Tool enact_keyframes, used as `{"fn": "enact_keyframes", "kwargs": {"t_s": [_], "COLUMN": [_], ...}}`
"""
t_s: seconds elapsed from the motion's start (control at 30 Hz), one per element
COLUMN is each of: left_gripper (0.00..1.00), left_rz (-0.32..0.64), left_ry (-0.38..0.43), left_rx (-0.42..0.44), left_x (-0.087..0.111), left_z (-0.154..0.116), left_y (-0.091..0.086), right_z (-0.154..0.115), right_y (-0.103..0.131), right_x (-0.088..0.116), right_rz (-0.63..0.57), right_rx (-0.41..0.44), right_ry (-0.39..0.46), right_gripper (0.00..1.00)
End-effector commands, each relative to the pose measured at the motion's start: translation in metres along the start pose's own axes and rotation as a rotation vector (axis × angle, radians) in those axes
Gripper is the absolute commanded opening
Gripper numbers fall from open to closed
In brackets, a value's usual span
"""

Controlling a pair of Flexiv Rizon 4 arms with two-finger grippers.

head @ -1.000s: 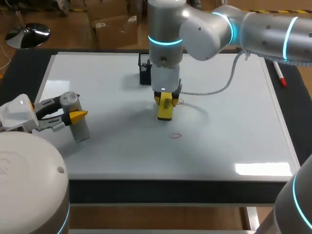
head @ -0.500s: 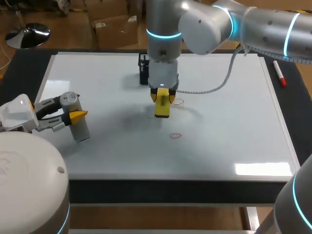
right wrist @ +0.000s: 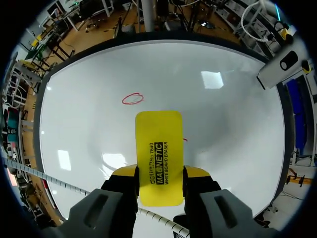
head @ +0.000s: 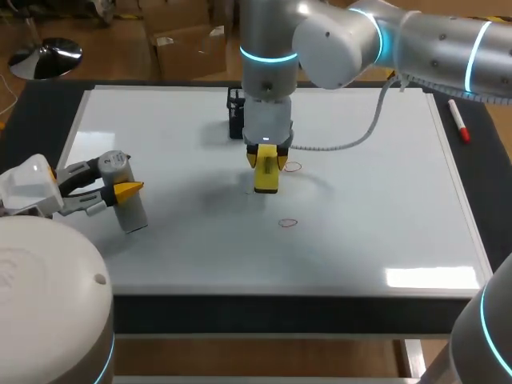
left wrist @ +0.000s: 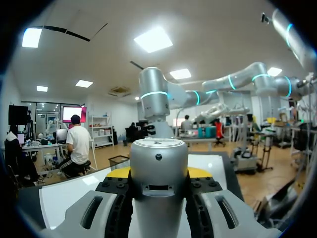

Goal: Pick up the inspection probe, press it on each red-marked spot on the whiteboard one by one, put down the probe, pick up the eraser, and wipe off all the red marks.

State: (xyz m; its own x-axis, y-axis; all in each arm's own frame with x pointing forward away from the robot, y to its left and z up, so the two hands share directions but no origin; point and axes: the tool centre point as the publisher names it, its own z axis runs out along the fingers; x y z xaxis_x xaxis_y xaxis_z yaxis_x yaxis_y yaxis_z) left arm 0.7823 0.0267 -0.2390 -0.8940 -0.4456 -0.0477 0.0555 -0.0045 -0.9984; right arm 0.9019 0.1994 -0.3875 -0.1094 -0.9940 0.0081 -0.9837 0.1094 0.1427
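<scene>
The whiteboard (head: 384, 200) covers the table top. My right gripper (head: 266, 164) is above its middle, shut on the yellow eraser (head: 266, 178), which points down at the board. One red ring (head: 294, 166) lies just right of the eraser and a second red ring (head: 288, 223) lies nearer the front. In the right wrist view the eraser (right wrist: 158, 156) is clamped between the fingers of the gripper (right wrist: 159, 174), with a red ring (right wrist: 132, 98) ahead of it. My left gripper (head: 120, 190) holds the silver probe (head: 128, 196) over the board's left edge. The probe (left wrist: 158, 183) fills the left gripper (left wrist: 158, 173).
A black holder (head: 236, 112) stands on the board behind the right gripper. A red marker (head: 458, 122) lies on the dark table to the right of the board. The right arm's cable (head: 360, 140) hangs over the board's back right.
The right gripper shifted slightly left with the eraser, uncovering more of the red ring beside it, then held still. The left arm has not moved.
</scene>
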Motion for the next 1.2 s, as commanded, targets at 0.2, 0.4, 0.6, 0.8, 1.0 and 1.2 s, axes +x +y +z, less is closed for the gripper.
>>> {"fn": "enact_keyframes", "kwargs": {"t_s": [0.2, 0.4, 0.6, 0.8, 1.0, 1.2], "left_gripper": [0.0, 0.0, 0.0, 0.0, 0.0, 0.0], "left_rz": [0.001, 0.001, 0.001, 0.001, 0.001, 0.001], "left_ry": [0.0, 0.0, 0.0, 0.0, 0.0, 0.0], "left_rx": [0.001, 0.001, 0.001, 0.001, 0.001, 0.001], "left_x": [0.0, 0.0, 0.0, 0.0, 0.0, 0.0], "left_z": [0.0, 0.0, 0.0, 0.0, 0.0, 0.0], "left_y": [-0.001, -0.001, -0.001, -0.001, -0.001, -0.001], "right_z": [0.022, 0.031, 0.037, 0.039, 0.044, 0.05], "right_y": [0.029, 0.04, 0.037, 0.03, 0.025, 0.023], "right_x": [-0.034, -0.053, -0.058, -0.051, -0.041, -0.033], "right_rz": [-0.042, -0.082, -0.099, -0.093, -0.082, -0.077], "right_rx": [-0.001, -0.001, 0.0, 0.006, 0.011, -0.005], "right_ry": [0.053, 0.048, 0.045, 0.051, 0.043, 0.035], "right_gripper": [0.0, 0.0, 0.0, 0.0, 0.0, 0.0]}}
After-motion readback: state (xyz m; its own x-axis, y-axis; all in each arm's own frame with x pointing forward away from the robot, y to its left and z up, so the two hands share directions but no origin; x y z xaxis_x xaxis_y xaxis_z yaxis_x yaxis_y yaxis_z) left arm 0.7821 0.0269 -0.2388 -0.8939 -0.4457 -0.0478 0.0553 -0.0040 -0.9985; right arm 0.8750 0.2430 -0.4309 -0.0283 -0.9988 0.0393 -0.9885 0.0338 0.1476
